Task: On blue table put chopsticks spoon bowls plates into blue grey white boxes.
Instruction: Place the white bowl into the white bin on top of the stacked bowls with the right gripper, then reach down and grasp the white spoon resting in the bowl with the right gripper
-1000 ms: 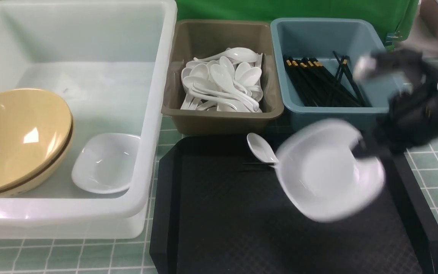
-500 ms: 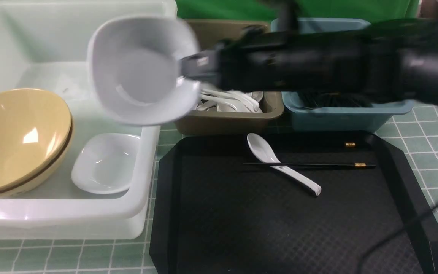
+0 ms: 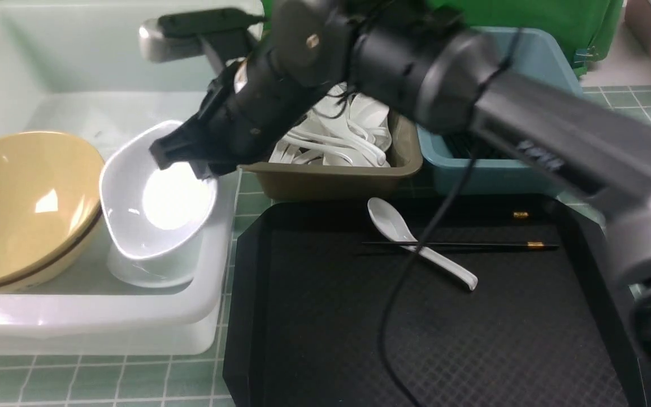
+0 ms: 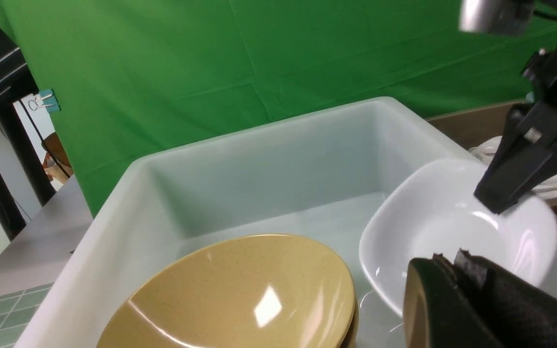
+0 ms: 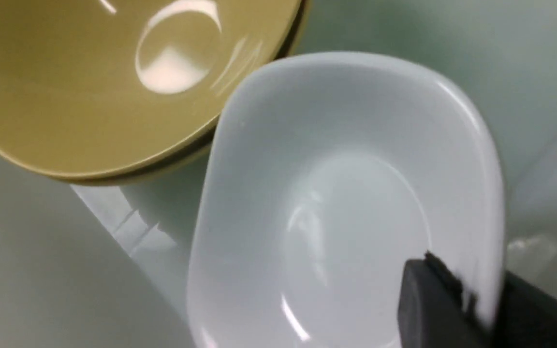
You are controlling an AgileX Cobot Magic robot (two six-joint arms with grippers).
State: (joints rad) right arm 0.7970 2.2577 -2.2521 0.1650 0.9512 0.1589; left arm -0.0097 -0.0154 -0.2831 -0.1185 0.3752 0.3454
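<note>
Plate-placing step: at centre left the right claw straddles the plate rim inside the white box, whether clamped I cannot tell, and the left claw is together; next, release and lift clear.

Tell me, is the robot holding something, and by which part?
The right gripper has its jaws astride the rim of the upper plate, in the white box; whether they pinch it cannot be told.

Plate now inside white box
</note>
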